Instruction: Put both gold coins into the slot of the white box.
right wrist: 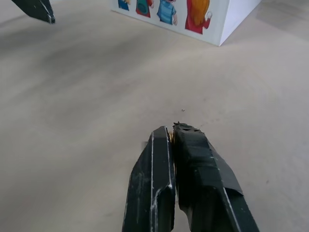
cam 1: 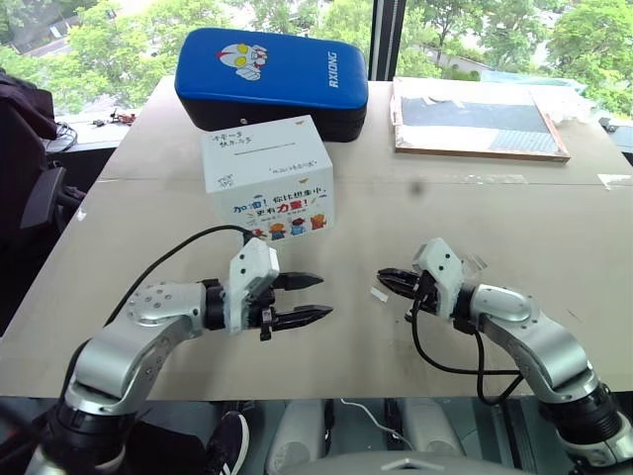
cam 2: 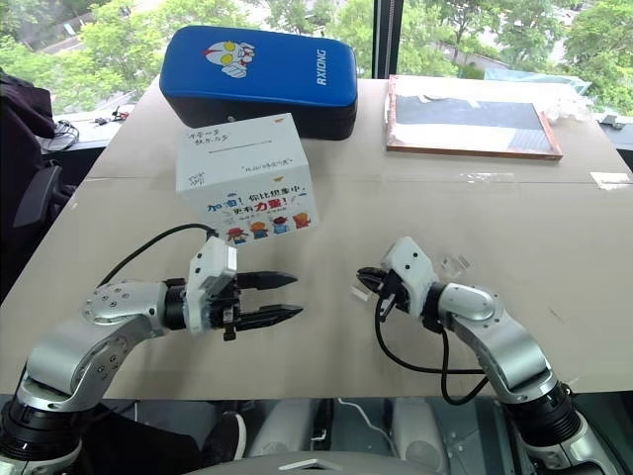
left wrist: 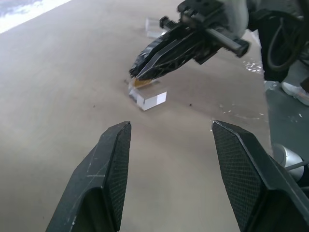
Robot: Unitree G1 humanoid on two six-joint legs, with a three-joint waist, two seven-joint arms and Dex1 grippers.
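The white box (cam 1: 267, 178) stands left of the table's centre, its slot (cam 1: 265, 146) a thin line across the handwritten top. My right gripper (cam 1: 384, 278) is shut low over the table, with a sliver of gold coin (left wrist: 140, 83) pinched at its tips. Directly beneath the coin sits a small clear holder (left wrist: 149, 98). A trace of gold also shows between the closed fingers (right wrist: 164, 159) in the right wrist view. My left gripper (cam 1: 309, 298) is open and empty, pointing across toward the right gripper from a hand's width away. The other gold coin is not visible.
A blue padded cushion (cam 1: 272, 84) lies behind the box. A wood-framed board (cam 1: 480, 119) lies at the far right. Another clear holder (cam 1: 475, 262) rests beside my right wrist. The table's near edge (cam 1: 326, 391) runs just below both arms.
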